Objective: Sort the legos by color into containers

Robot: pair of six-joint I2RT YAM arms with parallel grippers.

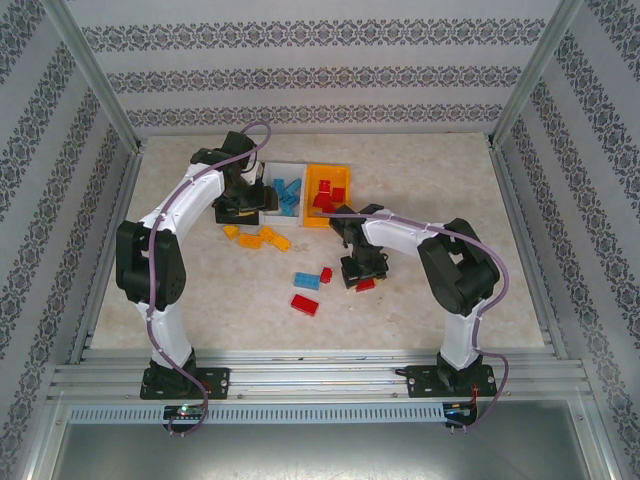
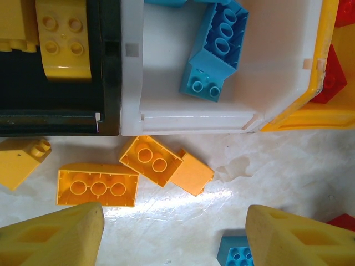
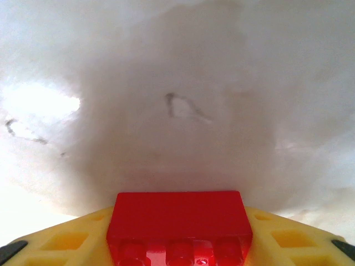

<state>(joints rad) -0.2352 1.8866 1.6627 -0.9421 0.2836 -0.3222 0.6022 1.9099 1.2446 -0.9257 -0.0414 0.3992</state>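
Observation:
The containers stand in a row: a black bin (image 2: 110, 66) holding yellow legos (image 2: 62, 39), a white bin (image 1: 283, 168) with light blue legos (image 2: 213, 52), and an orange bin (image 1: 346, 183) with red ones (image 1: 327, 196). My left gripper (image 2: 175, 238) hangs open just in front of the bins, above loose yellow legos (image 2: 97, 185) and nothing is between its fingers (image 2: 52, 238). My right gripper (image 1: 362, 276) is low over the table, closing on a red lego (image 3: 178, 219) that sits snug between both yellow fingers (image 3: 283, 238).
Loose on the table between the arms lie a blue lego (image 1: 307, 280), a small red one (image 1: 326, 273) and a larger red one (image 1: 304, 304). Yellow bricks (image 1: 262, 238) lie before the bins. Patterned walls and a metal frame (image 1: 300, 375) enclose the table.

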